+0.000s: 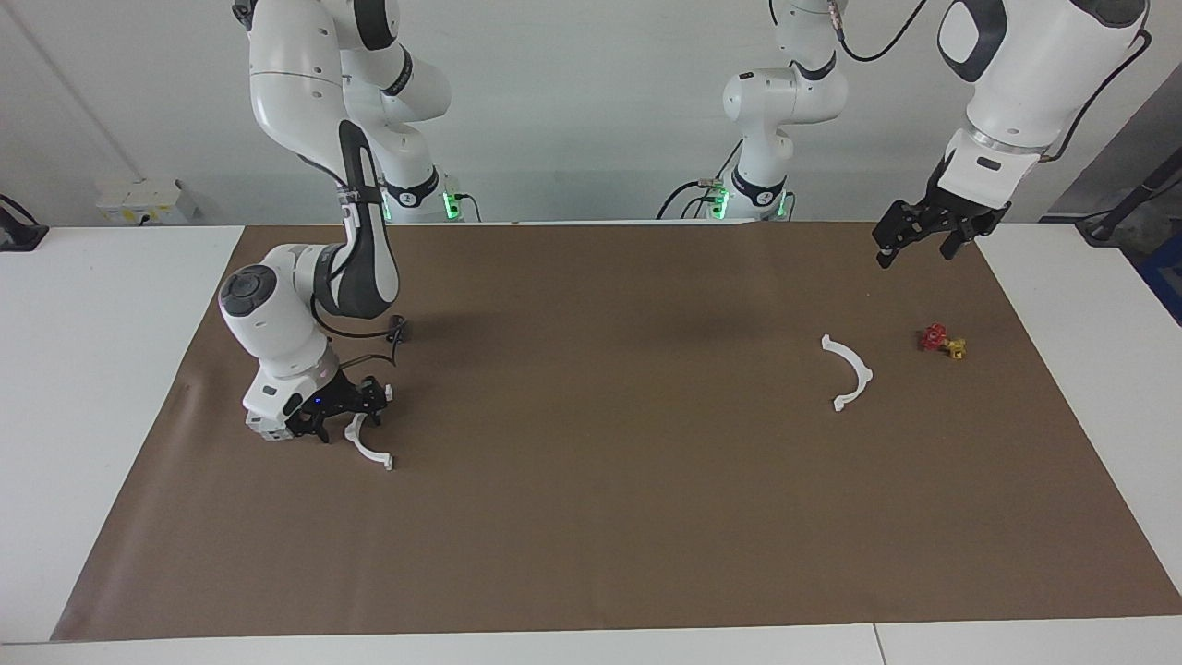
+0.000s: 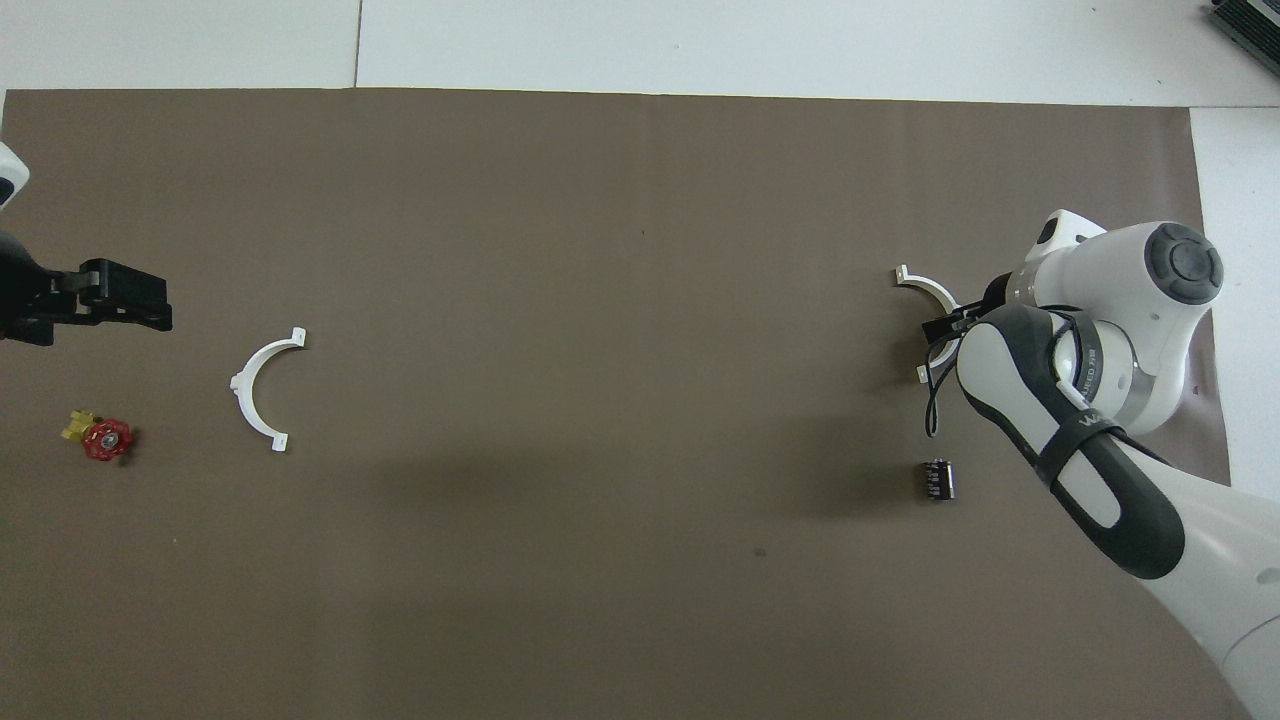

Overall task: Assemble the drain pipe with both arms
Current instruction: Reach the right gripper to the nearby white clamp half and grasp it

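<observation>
While low, right hand [image 1: 343, 413] at arc [image 1: 369, 450]

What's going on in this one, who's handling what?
The right gripper is down at the white half-ring at its end of the brown mat, beside the grey-white block; whether it grips the piece cannot be told. The other half-ring lies untouched near a red and yellow valve. The left gripper waits open in the air over the mat's edge. The two halves are not yet joined.
</observation>
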{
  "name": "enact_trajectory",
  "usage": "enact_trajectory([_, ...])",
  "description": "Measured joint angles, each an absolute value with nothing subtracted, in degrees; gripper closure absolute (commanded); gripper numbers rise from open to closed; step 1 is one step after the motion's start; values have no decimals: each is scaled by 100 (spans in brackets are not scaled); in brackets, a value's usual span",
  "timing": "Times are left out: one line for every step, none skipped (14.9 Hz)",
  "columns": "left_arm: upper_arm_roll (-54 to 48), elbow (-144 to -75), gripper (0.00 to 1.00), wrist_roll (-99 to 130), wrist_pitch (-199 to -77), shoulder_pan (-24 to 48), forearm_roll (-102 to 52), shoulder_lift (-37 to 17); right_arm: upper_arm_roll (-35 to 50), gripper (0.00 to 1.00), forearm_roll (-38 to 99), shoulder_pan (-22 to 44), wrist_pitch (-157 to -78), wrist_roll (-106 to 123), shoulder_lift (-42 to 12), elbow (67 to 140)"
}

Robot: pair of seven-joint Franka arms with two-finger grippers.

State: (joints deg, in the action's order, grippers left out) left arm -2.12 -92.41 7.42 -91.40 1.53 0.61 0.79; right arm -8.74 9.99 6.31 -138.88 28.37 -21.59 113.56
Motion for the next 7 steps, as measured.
enact_trajectory([-212,-9241,0,742,-9140,153,61,79,-872,74,999,637,-13890,2930,-2162,11359])
enact_trajectory([-212,-9241,0,742,-9140,153,61,79,-878,100,999,635,-13912,2997,-2159,11354])
enact_trajectory([-212,-9242,0,742,-9140,153,61,79,-882,100,1000,632,-13926,3021,-2156,11348])
enact_trajectory([-212,-9242,0,742,-9140,153,61,79,-880,100,1001,634,-13926,3022,-2147,11342])
enact_trajectory([-212,-9242,0,742,-9140,153,61,79,-883,100,1001,633,-13930,3002,-2144,11332])
enact_trajectory([-212,-9242,0,742,-9140,153,61,79,-888,100,1008,632,-13930,2941,-2142,11321])
enact_trajectory([-212,-9242,0,742,-9140,153,61,79,-878,100,1012,640,-13930,2820,-2144,11311])
